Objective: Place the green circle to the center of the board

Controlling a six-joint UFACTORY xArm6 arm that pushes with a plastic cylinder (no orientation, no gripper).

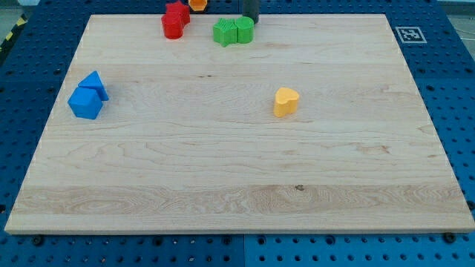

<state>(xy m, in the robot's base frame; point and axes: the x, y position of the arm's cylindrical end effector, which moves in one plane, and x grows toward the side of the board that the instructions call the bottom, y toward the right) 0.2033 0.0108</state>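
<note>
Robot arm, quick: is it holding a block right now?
My tip: no pincer, holding nothing, at the view's top just behind the green circle.

Blocks: two red (175, 20), two green (233, 32), two blue (88, 97), one yellow (286, 101), one orange.

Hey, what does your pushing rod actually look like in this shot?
Only the lower end of my rod shows at the view's top edge: a dark, nearly black, straight stub. My tip ends just behind the green blocks. No cables, markings or the arm itself show.
</note>
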